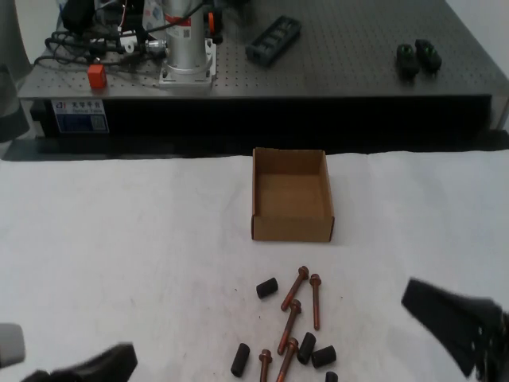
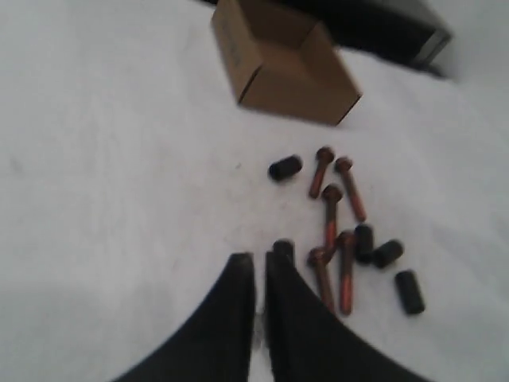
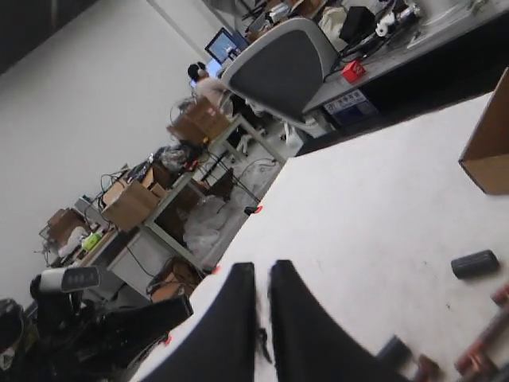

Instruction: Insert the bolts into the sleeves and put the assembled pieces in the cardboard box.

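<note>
Left fingers [image 2: 238,286] and right fingers [image 3: 231,310] both sat all but closed and empty, bolts [image 1: 316,301] and sleeves [image 1: 266,287] loose on the surface [image 1: 119,263] between them, short of the cardboard box [image 1: 291,227], one sleeve [image 2: 283,247] just ahead of the left tips, bolt heads pointing roughly boxward.

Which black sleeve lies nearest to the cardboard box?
The lone sleeve left of the bolts; the other sleeves lie farther from the cardboard box.

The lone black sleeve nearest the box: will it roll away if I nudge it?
Probably yes: the sleeve is a short cylinder lying on its side, so a sideways nudge likely rolls it. It looks small and rigid, so probably light and firm to pinch. The soft-looking white cover may slow it.
</note>
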### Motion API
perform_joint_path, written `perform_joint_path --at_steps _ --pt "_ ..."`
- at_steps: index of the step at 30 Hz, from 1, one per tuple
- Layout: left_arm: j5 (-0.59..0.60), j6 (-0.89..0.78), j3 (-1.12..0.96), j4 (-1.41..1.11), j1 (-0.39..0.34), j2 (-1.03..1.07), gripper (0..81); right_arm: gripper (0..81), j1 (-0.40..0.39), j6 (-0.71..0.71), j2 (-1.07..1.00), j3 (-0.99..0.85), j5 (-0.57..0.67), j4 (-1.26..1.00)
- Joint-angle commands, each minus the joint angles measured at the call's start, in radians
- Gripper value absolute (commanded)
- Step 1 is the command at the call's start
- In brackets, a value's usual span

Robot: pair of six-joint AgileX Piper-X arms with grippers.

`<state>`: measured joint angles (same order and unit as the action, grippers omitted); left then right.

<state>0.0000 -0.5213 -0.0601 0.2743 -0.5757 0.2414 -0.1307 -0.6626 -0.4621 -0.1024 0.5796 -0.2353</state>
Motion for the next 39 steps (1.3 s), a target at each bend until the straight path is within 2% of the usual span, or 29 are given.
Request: perform_joint_path --at_steps 1,4,5,9,12,14,18,23,28,39 --pt "0.000 0.036 -0.013 -0.157 -0.001 -0.004 17.6 0.9 -0.007 0.023 -0.081 -0.047 -0.001 -0.032" --pt "-0.026 0.036 -0.023 -0.149 -0.001 -0.004 25.1 20.1 -0.012 0.057 -0.266 -0.159 -0.002 -0.012" --pt "-0.027 0.036 -0.026 -0.149 -0.001 -0.004 25.5 23.2 -0.012 0.057 -0.337 -0.205 -0.002 0.027" --pt "-0.027 0.056 -0.036 -0.149 -0.001 -0.004 25.5 23.2 -0.012 0.203 -0.612 -0.391 -0.019 0.290" --pt "-0.025 0.057 -0.036 -0.140 -0.001 -0.004 25.5 23.2 -0.016 0.329 -0.779 -0.552 -0.116 0.518" --pt "-0.022 0.057 -0.036 -0.125 -0.001 -0.004 25.5 23.2 -0.031 0.424 -0.878 -0.652 -0.224 0.652" --pt "-0.018 0.057 -0.036 -0.087 -0.001 -0.004 25.5 23.2 -0.077 0.548 -1.036 -0.805 -0.363 0.803" --pt "-0.016 0.051 -0.036 -0.084 -0.001 -0.004 25.5 23.5 -0.129 0.604 -1.173 -0.938 -0.370 0.877" --pt "-0.011 0.052 -0.036 -0.082 -0.001 -0.004 25.5 23.5 -0.172 0.626 -1.289 -1.020 -0.456 0.934" --pt "-0.011 0.052 -0.036 -0.082 -0.001 -0.004 25.5 23.5 -0.186 0.626 -1.421 -1.059 -0.534 0.986"
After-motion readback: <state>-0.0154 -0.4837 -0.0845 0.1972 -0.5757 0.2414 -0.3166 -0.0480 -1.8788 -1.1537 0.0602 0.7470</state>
